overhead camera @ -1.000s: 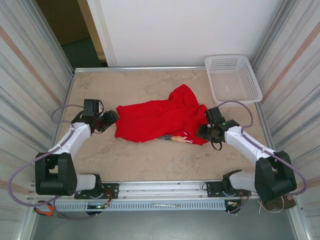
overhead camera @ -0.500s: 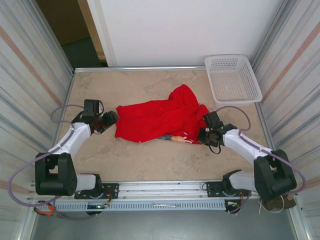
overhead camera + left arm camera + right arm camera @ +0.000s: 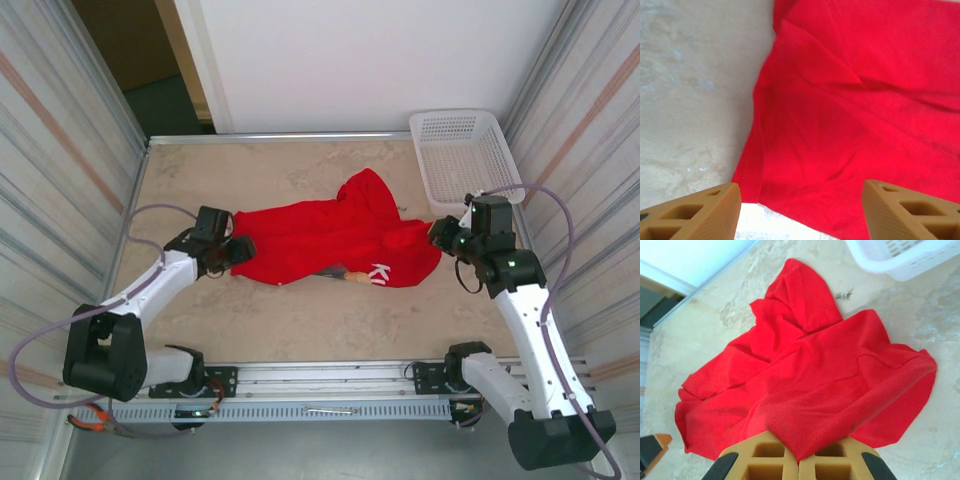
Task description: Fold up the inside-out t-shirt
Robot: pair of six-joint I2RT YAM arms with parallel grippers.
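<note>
The inside-out t-shirt (image 3: 330, 238) is bright red and lies crumpled across the middle of the table, with a bit of white print (image 3: 380, 272) showing on its near edge. My right gripper (image 3: 441, 238) is shut on the shirt's right edge and holds that fabric raised off the table. In the right wrist view the red cloth (image 3: 805, 365) is pinched between the closed fingertips of the right gripper (image 3: 799, 460). My left gripper (image 3: 240, 250) is at the shirt's left edge. In the left wrist view the left gripper (image 3: 800, 220) is open just above the shirt's corner (image 3: 855, 100), with nothing between its fingers.
A white mesh basket (image 3: 465, 155) stands at the back right corner, and its rim (image 3: 900, 257) lies close beyond the lifted cloth. Corrugated metal walls close both sides. Bare tabletop (image 3: 300, 320) lies between the shirt and the near rail.
The right gripper has shut on the shirt's right edge and drawn it up and to the right. The left gripper has moved right to the shirt's left edge.
</note>
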